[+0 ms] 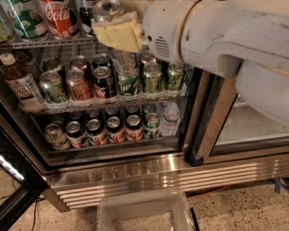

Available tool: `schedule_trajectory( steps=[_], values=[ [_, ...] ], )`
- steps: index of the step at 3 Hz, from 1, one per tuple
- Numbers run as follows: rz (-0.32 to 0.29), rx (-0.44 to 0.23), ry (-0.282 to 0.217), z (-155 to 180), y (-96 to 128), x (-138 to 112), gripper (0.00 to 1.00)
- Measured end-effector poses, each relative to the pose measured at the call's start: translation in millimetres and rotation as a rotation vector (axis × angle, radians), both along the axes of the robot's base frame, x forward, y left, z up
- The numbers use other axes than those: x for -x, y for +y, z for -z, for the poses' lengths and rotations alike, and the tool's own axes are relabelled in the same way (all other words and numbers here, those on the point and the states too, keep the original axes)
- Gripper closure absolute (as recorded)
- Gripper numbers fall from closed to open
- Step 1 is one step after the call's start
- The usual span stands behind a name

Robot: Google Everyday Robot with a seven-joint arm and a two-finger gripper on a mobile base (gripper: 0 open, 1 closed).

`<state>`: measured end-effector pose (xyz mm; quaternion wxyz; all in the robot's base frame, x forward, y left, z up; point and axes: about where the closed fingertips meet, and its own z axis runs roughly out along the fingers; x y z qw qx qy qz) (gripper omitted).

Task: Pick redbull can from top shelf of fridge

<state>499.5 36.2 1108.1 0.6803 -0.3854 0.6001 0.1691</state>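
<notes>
The redbull can (107,8), with a shiny silver lid, is held in my gripper at the top edge of the view, in front of the top shelf (45,43), a grey wire rack in the open fridge (135,173). My gripper (114,32) has a pale yellow end. It reaches in from the right on a thick white arm (212,31) and lies directly in front of and below the can's lid. The can's lower body shows below the gripper. A red Coca-Cola can (59,18) and a green-labelled can (25,20) stand to its left on the top shelf.
The middle shelf holds several green, red and dark cans (128,79) and a brown bottle (20,83). The lower shelf holds more cans (115,128). A dark door frame (212,117) stands right of the opening. A clear plastic bin (144,212) sits on the floor.
</notes>
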Motion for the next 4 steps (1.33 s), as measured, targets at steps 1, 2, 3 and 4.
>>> schedule_trajectory(
  steps=[1, 2, 3, 4],
  values=[
    [-0.033, 0.113, -0.057, 9, -15, 5, 1.0],
    [-0.048, 0.14, -0.078, 8, -11, 6, 1.0],
    [-0.069, 0.124, -0.082, 2, -15, 30, 1.0],
    [-0.067, 0.058, -0.067, -4, -45, 63, 1.0]
  ],
)
